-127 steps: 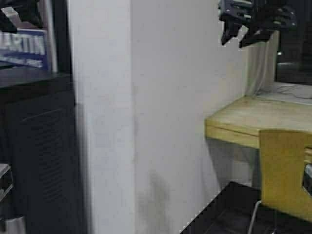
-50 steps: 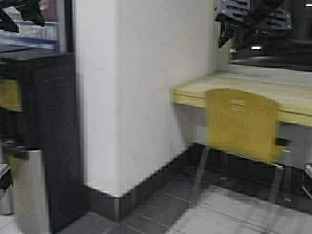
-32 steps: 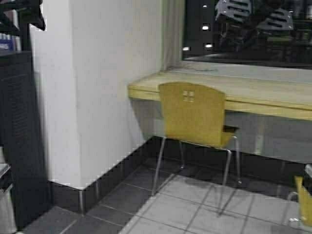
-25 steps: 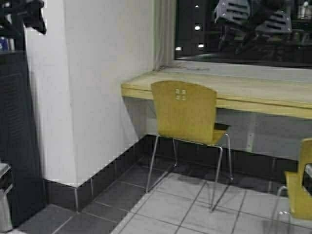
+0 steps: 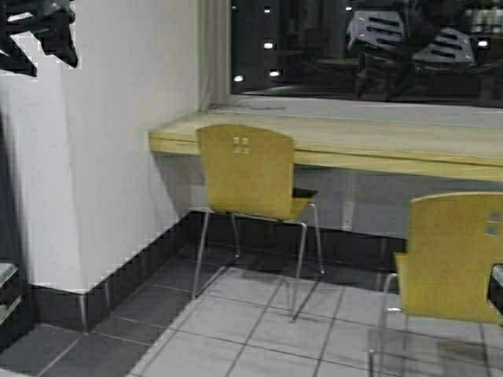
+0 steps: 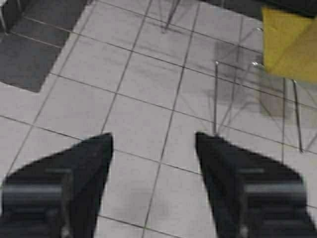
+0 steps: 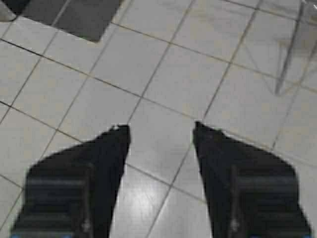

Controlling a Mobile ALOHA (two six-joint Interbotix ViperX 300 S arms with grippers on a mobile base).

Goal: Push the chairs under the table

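Worktop (image 5: 369, 141) fixed along the far wall beneath a dark window (image 5: 346, 47), pale wood with a thick yellowish front edge. Left chair (image 5: 247, 174) standing on the floor just in front of the worktop near its left end, back toward the camera, seat partly under the worktop and front legs close to the wall. Four small square holes visible high in its back. Right chair (image 5: 456, 255) nearer the camera at the right edge, partly cut off, well apart from the worktop.

White pillar (image 5: 102, 149) left of the worktop, dark tiled skirting at its base. Floor (image 5: 259, 330) of pale grey tiles with a dark tile band along the wall.

Left tool (image 6: 153, 148) raised high at upper left in the high view, fingers spread apart, nothing between them, only floor tile and a chair corner below. Right tool (image 7: 161, 136) raised at upper right against the window, fingers likewise apart and empty.

No legible writing, brand or label noted.
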